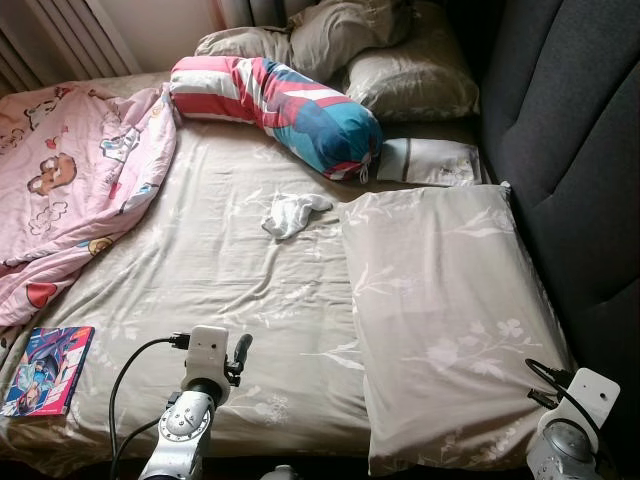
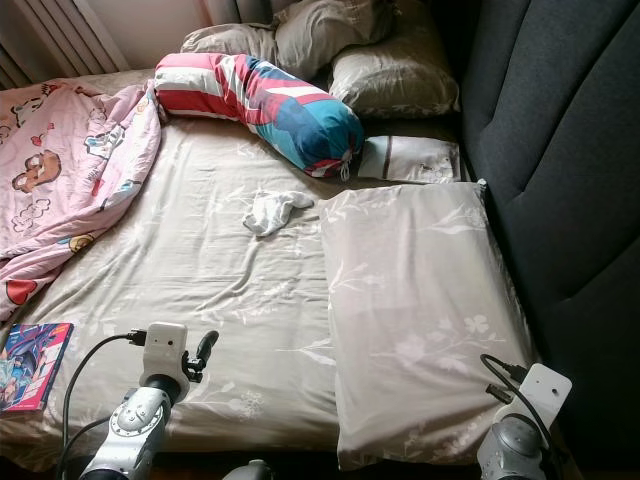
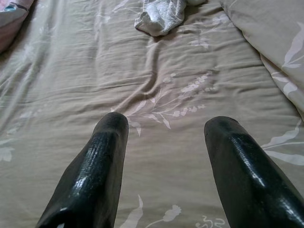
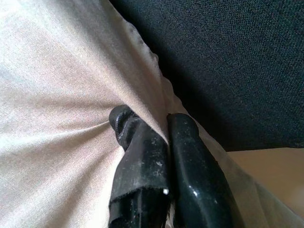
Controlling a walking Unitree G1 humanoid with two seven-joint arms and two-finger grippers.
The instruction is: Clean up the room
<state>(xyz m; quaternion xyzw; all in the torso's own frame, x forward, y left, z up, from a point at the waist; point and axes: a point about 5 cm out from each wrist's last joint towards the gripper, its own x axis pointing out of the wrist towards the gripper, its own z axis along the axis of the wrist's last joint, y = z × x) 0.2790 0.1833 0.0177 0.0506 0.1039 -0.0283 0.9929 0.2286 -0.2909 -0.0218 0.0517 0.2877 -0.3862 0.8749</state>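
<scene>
Your right gripper [image 4: 156,126] is clamped on the edge of the flat pillow [image 1: 440,310] beside the dark headboard [image 1: 570,130]. Your left gripper [image 3: 166,126] hovers spread wide over the bedsheet [image 1: 220,260], holding nothing, with the crumpled white cloth [image 1: 292,213] well ahead.

No readable text; book [image 1: 46,369] cover print too small to read.

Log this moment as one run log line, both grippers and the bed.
right gripper: shut on pillow edge by headboard | left gripper: open, above sheet | white cloth: loose on the sheet
</scene>
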